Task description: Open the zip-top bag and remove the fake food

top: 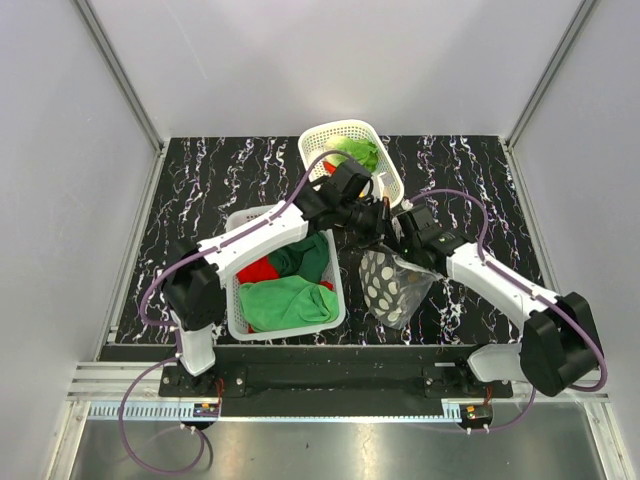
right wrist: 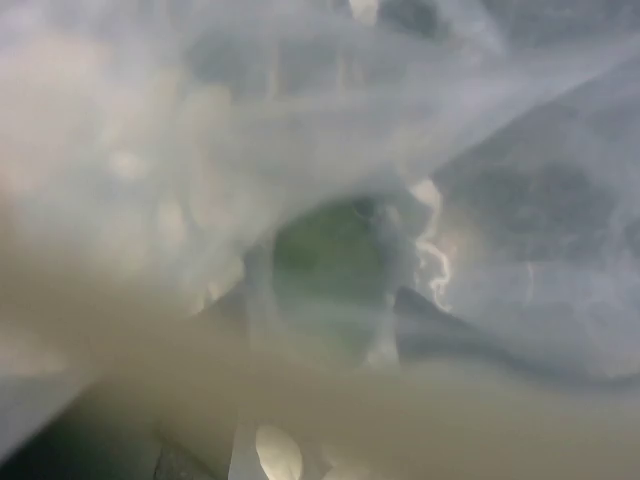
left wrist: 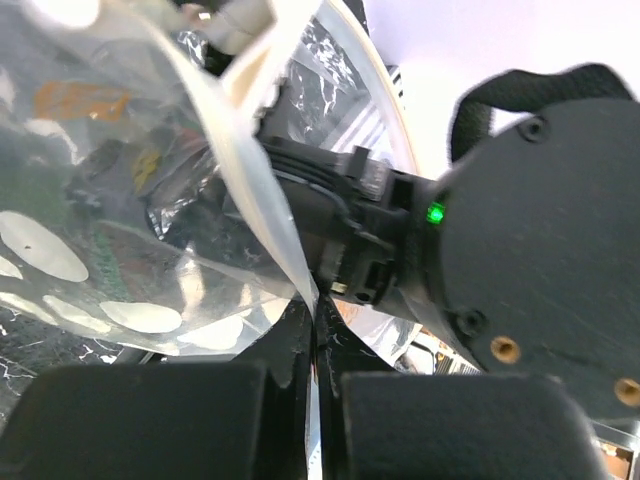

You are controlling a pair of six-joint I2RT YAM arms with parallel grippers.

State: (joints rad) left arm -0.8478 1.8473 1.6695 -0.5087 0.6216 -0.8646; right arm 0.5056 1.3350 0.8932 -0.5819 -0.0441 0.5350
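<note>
Pinching one lip of the zip-top bag [top: 400, 285], which sits just right of the cloth basket [top: 238, 318], the left gripper [left wrist: 313, 345] is clamped tight and the right gripper [top: 410, 232] meets the mouth — its fingers partly open — so opening seems underway, fake food [right wrist: 330, 265] apparently inside.

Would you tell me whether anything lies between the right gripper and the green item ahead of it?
Yes: the zip-top bag's clear film fills the right wrist view, veiling the green item. Whether the right gripper is inside is unclear.
</note>
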